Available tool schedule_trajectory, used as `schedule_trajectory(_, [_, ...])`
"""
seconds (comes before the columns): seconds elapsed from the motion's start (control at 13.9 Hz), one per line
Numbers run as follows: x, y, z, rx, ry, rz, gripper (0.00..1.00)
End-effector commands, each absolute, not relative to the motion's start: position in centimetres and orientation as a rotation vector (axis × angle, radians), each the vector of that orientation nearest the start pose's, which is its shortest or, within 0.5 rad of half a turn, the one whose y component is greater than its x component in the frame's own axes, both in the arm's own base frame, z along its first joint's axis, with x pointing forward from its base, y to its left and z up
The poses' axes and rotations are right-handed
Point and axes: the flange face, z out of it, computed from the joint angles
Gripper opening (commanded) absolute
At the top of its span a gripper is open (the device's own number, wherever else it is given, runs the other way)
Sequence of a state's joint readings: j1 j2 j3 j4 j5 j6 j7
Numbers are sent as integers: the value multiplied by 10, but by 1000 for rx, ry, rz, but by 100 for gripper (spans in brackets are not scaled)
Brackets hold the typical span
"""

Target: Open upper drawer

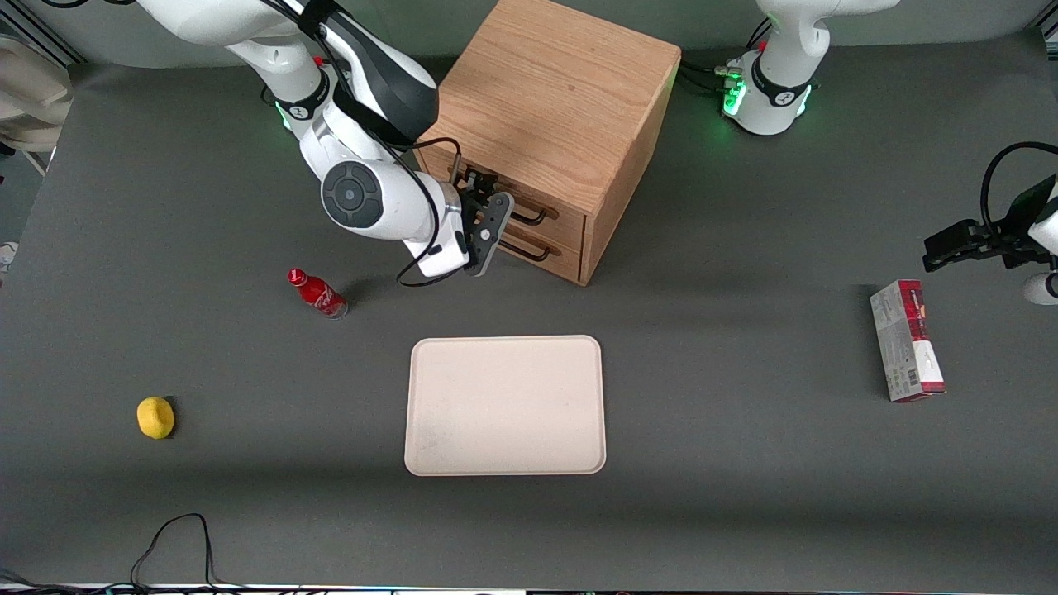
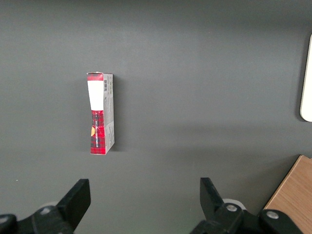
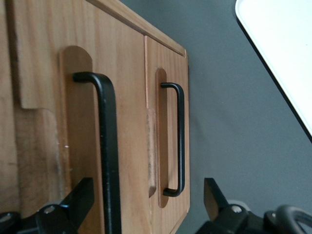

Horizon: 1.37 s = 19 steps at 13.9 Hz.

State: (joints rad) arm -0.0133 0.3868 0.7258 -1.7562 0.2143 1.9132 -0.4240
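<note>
The oak cabinet [image 1: 554,91] stands at the back of the table, its drawer fronts facing the working arm's end. The upper drawer [image 1: 566,221] has a long black bar handle [image 1: 533,219]; the lower drawer's handle [image 1: 529,252] sits below it. Both fronts look shut. My gripper [image 1: 488,216] is open, right in front of the drawer fronts at handle height. In the right wrist view the gripper [image 3: 146,204] spans both bars: the upper drawer's handle [image 3: 108,146] passes close to one finger [image 3: 80,200], and the lower handle [image 3: 180,136] lies nearer the other finger [image 3: 214,197]. Nothing is gripped.
A cream tray [image 1: 504,405] lies nearer the front camera than the cabinet. A red bottle [image 1: 318,293] stands upright beside my arm. A yellow lemon [image 1: 155,416] sits toward the working arm's end. A red and grey box [image 1: 907,340] lies toward the parked arm's end.
</note>
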Motion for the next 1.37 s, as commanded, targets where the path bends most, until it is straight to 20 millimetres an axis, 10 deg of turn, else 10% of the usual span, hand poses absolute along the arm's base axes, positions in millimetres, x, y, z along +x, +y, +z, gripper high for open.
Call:
schedule_trajectory(0.0, [486,391,388,-2360,-1357,246,100])
schedule_trajectory(0.51, [507,384,378,-2393,-1423,202,100])
schedule_trajectory(1.3, [605,331,390,-2523,-1371,31,100])
